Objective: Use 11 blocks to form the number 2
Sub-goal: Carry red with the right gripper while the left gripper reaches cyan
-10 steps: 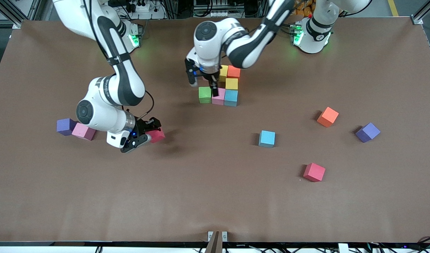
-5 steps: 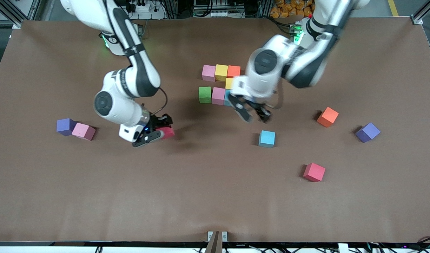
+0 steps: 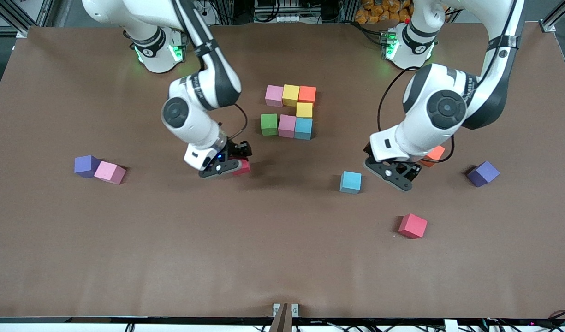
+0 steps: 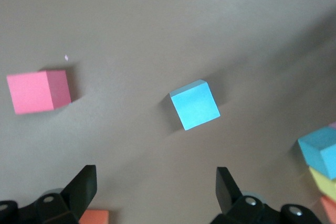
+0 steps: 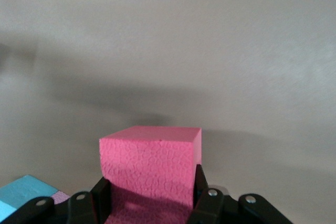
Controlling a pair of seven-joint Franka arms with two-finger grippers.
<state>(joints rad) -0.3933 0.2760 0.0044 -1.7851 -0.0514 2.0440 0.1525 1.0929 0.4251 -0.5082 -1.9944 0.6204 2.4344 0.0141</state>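
Observation:
Seven blocks form a group mid-table: pink, yellow and orange-red in a row, a yellow one under it, then green, pink and light blue. My right gripper is shut on a red block, well above the table, on the front camera's side of the group. My left gripper is open and holds nothing, between a loose light blue block and an orange block.
A red block lies nearest the front camera. A purple cube sits toward the left arm's end. A pink block touches another purple cube toward the right arm's end.
The right gripper has carried the red block toward the group. The left arm has swung away from the group, open, to the loose light blue and orange blocks.

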